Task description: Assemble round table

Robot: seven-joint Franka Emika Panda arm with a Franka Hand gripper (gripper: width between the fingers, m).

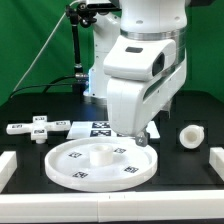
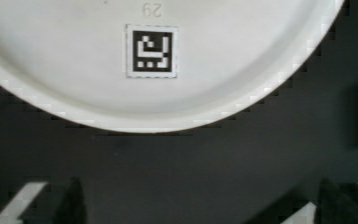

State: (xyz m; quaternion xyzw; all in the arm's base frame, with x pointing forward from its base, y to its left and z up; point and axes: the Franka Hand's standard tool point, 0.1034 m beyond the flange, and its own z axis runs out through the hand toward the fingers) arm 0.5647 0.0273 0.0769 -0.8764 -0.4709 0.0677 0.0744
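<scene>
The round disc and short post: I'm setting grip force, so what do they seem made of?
The round disc: likely hard white plastic, smooth, faintly glossy, judging by the sheen on its rim. The short post: seemingly the same white plastic; finish too small to tell.

You'll see the black table surface (image 1: 30, 150) on one side of the jaws and the round white disc on the other. The marker board (image 1: 97, 127) lies flat just to the exterior view's left of the jaws, partly hidden. One white rail (image 1: 6, 165) sits well off to the jaws' exterior-view left, a second rail (image 1: 217, 160) well off to their right, and a near rail (image 1: 110, 212) runs across in front. Far behind the jaws stands a green backdrop (image 1: 40, 35), with a white cable (image 1: 40, 56) slanting across it.
</scene>
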